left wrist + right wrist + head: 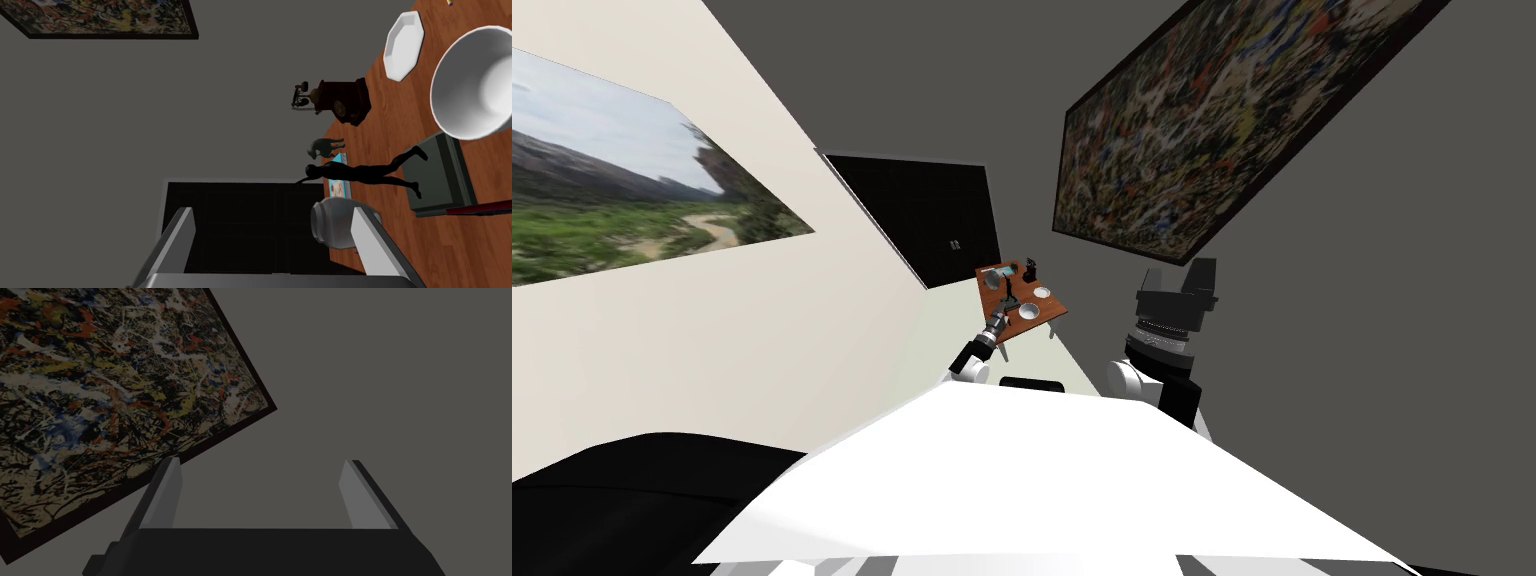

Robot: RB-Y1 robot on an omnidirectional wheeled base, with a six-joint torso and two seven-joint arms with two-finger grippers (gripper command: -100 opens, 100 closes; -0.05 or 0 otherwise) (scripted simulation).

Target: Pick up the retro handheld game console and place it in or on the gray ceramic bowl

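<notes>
Item: flat cyan-edged console point(339, 186), lying on the wooden table point(400, 250) at about twelve o'clock from your nearer left gripper point(272, 212), fingers spread and empty, long axis seemingly along the reach; bowl point(470, 85) near two o'clock; right gripper point(261, 463) spread, raised well apart.

- left arm point(977, 355) stretched forward and away from the chest, left gripper point(272, 212) with its fingers point(182, 235) spread wide apart
- right arm point(1162, 350) raised at the side, right gripper point(261, 463) pointing upward, its blades parted too
</notes>
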